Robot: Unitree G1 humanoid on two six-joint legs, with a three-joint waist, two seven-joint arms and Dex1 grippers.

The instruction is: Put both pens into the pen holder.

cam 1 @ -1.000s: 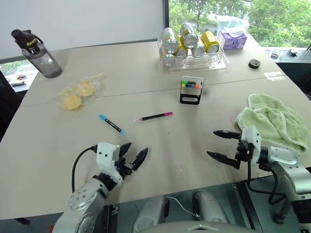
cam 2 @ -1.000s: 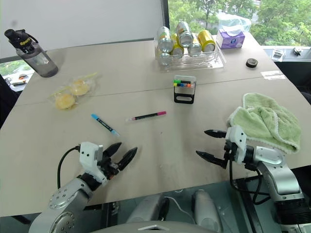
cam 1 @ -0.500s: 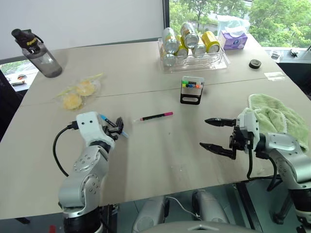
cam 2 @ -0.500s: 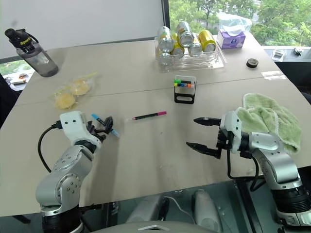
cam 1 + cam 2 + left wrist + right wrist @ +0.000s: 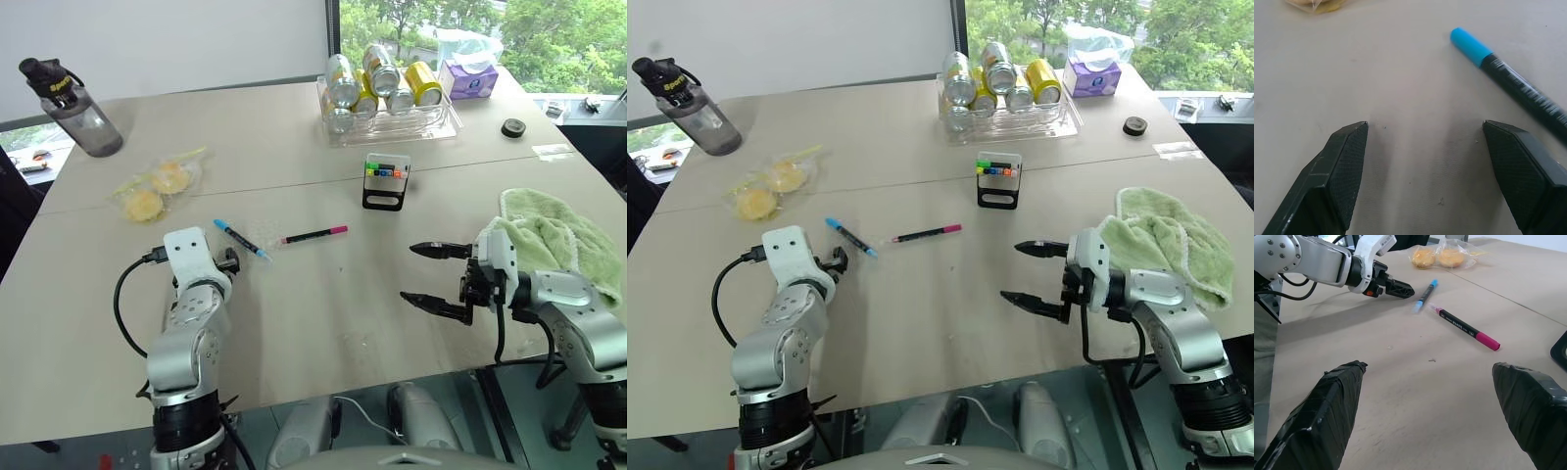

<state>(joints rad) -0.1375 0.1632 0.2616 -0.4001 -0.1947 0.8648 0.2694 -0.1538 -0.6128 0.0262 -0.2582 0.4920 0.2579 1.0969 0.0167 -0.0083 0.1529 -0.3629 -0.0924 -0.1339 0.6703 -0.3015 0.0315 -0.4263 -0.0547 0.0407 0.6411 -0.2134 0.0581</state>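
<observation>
I see my left gripper (image 5: 1422, 161) has swung up from the near desk edge since a second ago and now sits low over the desk (image 5: 323, 323), just beside the blue pen (image 5: 242, 239). That pen has shifted too: it lay nearer the front before and now lies a little further up the desk, closer to the pink pen (image 5: 314, 235). My right gripper (image 5: 429, 275) has drawn inward and slightly up from where it was, away from the green towel (image 5: 549, 240).

Counting: two pens, both lying flat on the desk and apart from each other; one pen holder (image 5: 386, 181), standing beyond the pink pen with a row of coloured caps at its top; one clear tray (image 5: 392, 127) holding cans, whose number I cannot tell for certain; one water bottle (image 5: 73, 108); one bag of buns (image 5: 157, 188); one tissue box (image 5: 468, 78).

My left forearm rises steeply from the desk's front edge with the wrist bent forward; its gripper stands wide, holding nothing, the blue cap lying ahead of one finger in the left wrist view. My right arm reaches in from the side, its gripper pointing leftward across the desk, also spread wide and empty, above the surface.
</observation>
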